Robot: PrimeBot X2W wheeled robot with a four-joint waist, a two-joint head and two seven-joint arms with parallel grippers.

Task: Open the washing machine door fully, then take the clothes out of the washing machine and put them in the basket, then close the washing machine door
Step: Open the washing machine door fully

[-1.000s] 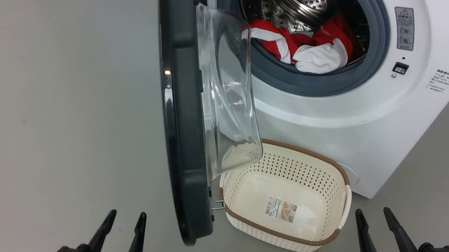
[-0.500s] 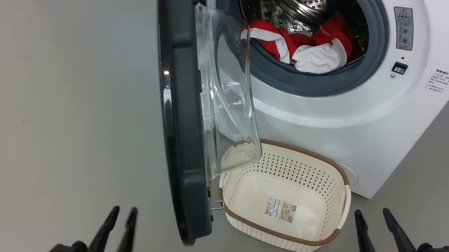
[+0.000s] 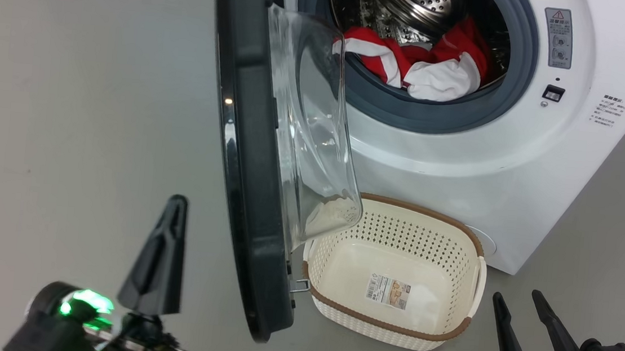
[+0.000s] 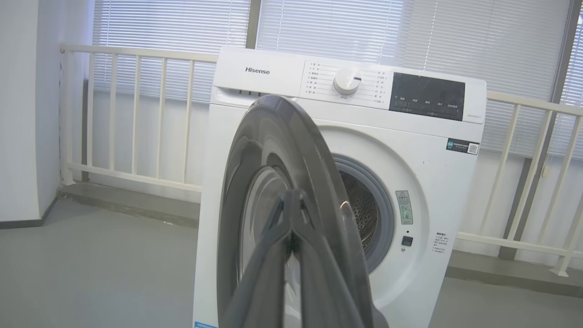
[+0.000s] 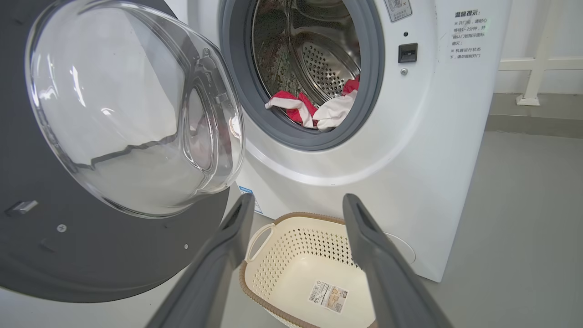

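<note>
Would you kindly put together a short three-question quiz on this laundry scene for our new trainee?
1. True or false: the basket already holds the clothes.
2. Which gripper is shut? A) left gripper B) right gripper
3. Fill in: the washing machine door stands ____.

Key:
1. False. The clothes lie in the drum of the washing machine, and only a sticker shows in the basket.
2. A
3. open
</note>
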